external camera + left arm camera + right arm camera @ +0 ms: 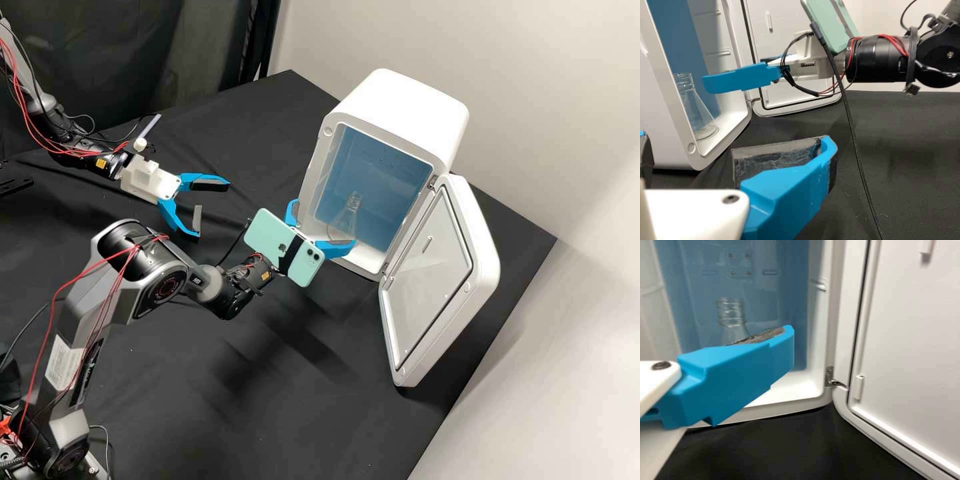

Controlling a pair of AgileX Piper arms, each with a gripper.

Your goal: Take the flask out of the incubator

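Observation:
The white incubator (407, 110) stands with its door (443, 277) swung wide and its blue inside showing. A clear glass flask (351, 212) stands upright on the floor inside, also seen as the flask (692, 110) and the flask (731, 320). My right gripper (317, 230) is open at the mouth of the incubator, just short of the flask and not touching it. One of its blue fingers (735, 375) points toward the flask. My left gripper (212, 209) hangs open and holds nothing above the bench, to the left of the incubator.
A mint-green phone (285, 245) is strapped on the right wrist. The open door (910, 340) stands to the right of the opening. The black bench (280, 373) ends just right of the door; red cables run along both arms.

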